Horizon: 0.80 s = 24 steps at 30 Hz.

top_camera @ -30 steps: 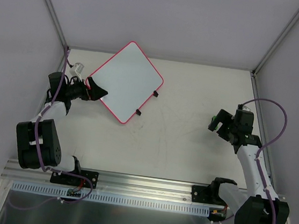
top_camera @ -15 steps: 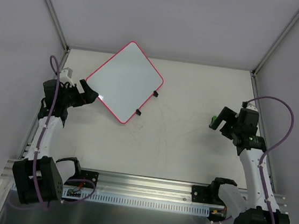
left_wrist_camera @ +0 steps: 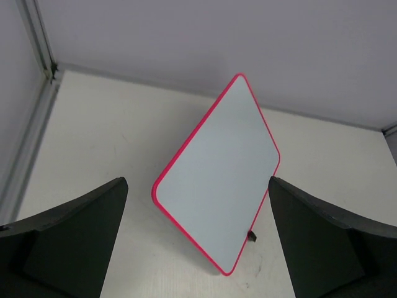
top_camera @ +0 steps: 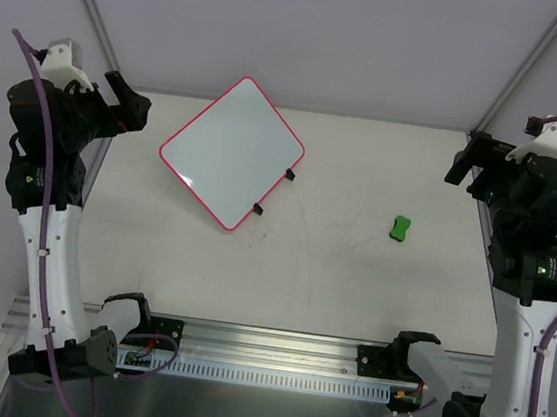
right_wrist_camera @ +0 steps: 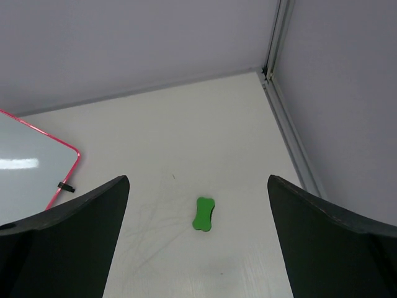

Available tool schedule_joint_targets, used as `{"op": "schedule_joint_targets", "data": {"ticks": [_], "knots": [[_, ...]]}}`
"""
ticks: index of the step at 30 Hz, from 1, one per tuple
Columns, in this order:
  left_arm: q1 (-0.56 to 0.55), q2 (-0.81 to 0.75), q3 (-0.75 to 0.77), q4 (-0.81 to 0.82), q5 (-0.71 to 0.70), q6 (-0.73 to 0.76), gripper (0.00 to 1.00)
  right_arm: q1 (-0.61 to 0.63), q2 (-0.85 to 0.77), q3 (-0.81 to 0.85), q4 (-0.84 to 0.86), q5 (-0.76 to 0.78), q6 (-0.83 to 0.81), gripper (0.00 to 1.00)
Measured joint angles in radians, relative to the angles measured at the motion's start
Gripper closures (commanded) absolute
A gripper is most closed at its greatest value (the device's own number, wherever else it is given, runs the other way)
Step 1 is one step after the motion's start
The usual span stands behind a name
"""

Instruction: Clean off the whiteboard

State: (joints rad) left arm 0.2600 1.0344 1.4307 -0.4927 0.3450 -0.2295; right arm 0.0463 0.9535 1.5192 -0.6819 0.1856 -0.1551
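The whiteboard point(top_camera: 233, 151) is raised at a tilt above the table point(top_camera: 331, 275), left of centre toward the rear, turned diamond-wise with one rounded corner pointing at the back wall. Its face is glossy, uniformly white, with a pink-red rim all round. Two small black clips point(top_camera: 289, 175) sit on its near-right edge.

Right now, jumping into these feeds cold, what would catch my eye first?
The glossy white square board with a pink-red rim is turned like a diamond above the table, left of centre, showing no writing. A small green bone-shaped eraser sits alone toward the right, while the left gripper and right gripper hang open high at the sides.
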Motion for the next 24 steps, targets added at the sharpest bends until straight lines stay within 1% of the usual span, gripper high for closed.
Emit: {"op": "schedule_joint_targets", "data": {"ticks": [5, 10, 16, 24], "knots": [[-0.05, 0.003, 0.283, -0.117, -0.032, 0.065, 0.01, 0.093, 0.019, 0.146, -0.035, 0.107, -0.109, 0.01], [-0.101, -0.006, 0.464, -0.205, -0.093, 0.125, 0.01, 0.137, -0.029, 0.218, -0.015, 0.167, -0.192, 0.01], [-0.111, -0.034, 0.554, -0.277, -0.156, 0.164, 0.01, 0.146, -0.115, 0.229, 0.037, 0.175, -0.237, 0.01], [-0.137, -0.053, 0.576, -0.325, -0.211, 0.193, 0.01, 0.15, -0.124, 0.208, 0.064, 0.177, -0.255, 0.01]]}}
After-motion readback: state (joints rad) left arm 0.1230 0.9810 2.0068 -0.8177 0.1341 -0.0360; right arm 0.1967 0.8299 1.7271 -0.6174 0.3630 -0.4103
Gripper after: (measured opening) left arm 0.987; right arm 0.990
